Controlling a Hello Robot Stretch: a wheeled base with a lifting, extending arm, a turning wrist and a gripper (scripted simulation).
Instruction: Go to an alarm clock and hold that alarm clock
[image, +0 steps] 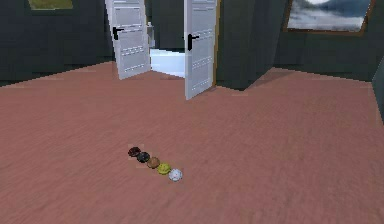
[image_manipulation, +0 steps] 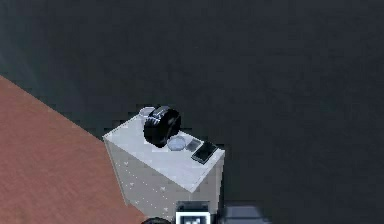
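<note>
A black round thing, shaped like an alarm clock (image_manipulation: 162, 126), stands on top of a white bedside cabinet (image_manipulation: 150, 170) against a dark wall in the arm side view. At that view's bottom edge a white marker square (image_manipulation: 192, 215) of the arm shows. Just left of it is a sliver of the gripper's dark body (image_manipulation: 156, 220), below the cabinet's front. Its far end cannot be made out, so I cannot tell whether it holds anything.
On the cabinet beside the clock lie a small pale disc (image_manipulation: 178, 144) and a dark flat slab (image_manipulation: 205, 152). In the forward view two white doors (image: 200, 48) stand ajar onto a dark-walled room. A row of small round things (image: 155, 163) lies on the reddish floor. A framed picture (image: 330, 14) hangs on the wall.
</note>
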